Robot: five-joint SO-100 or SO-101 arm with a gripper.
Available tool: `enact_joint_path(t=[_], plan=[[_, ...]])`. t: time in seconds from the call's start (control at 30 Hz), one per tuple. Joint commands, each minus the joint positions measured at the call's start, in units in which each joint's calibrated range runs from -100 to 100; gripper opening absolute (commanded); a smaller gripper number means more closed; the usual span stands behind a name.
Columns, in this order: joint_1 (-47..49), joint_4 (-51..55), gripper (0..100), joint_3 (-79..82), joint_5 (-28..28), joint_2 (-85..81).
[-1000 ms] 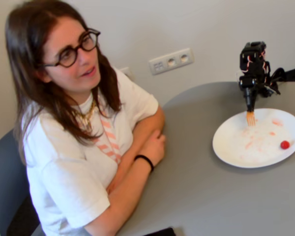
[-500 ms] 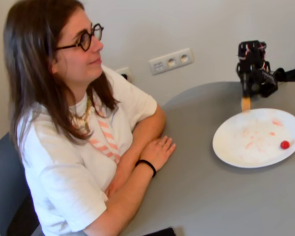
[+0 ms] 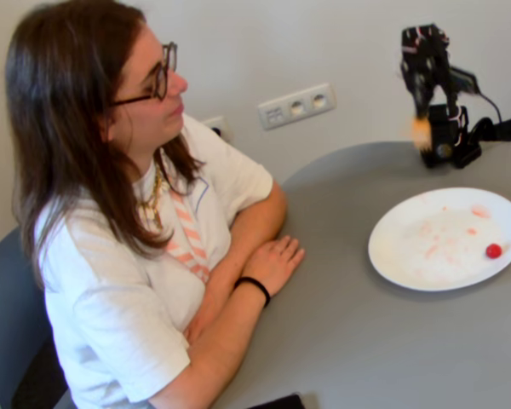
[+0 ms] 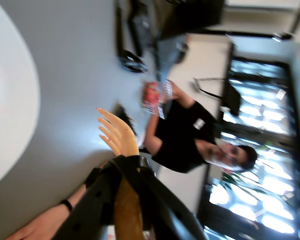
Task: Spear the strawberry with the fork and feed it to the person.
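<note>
The strawberry point(image 3: 493, 250) is a tiny red piece on the right part of the white plate point(image 3: 426, 264). The plate's edge shows at the left of the wrist view point(image 4: 15, 100). My gripper point(image 3: 422, 100) is raised behind the plate, near the arm's base. It is shut on the orange-yellow fork point(image 3: 422, 133), which is blurred there. In the wrist view my gripper point(image 4: 125, 167) clamps the fork point(image 4: 118, 134); its tines are bare. The person point(image 3: 145, 128) sits at the left, facing right, forearms on the table. Her wristband point(image 4: 66, 204) shows in the wrist view.
The round grey table point(image 3: 349, 341) carries the plate, which has pink juice smears point(image 3: 447, 239). A wall socket strip point(image 3: 296, 106) is behind. A second person in a black shirt point(image 4: 185, 135) sits across the room in the wrist view. A dark object point(image 3: 277, 402) lies at the table's front edge.
</note>
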State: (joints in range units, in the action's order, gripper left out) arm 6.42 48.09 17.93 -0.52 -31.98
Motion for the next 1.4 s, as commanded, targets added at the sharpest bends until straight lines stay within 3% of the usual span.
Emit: enact_joint_path(t=[0.0,0.37,0.53,0.83,1.37], plan=[[4.8,-0.5,1,-2.9,-0.2,5.7],[6.9,-0.7,1,-3.5,-2.5,22.7],[10.4,-6.9,1,-5.6,-2.5,31.3],[10.5,-7.3,1,-7.5,-4.8,33.4],[13.8,-6.9,1,12.6,-4.9,34.6]])
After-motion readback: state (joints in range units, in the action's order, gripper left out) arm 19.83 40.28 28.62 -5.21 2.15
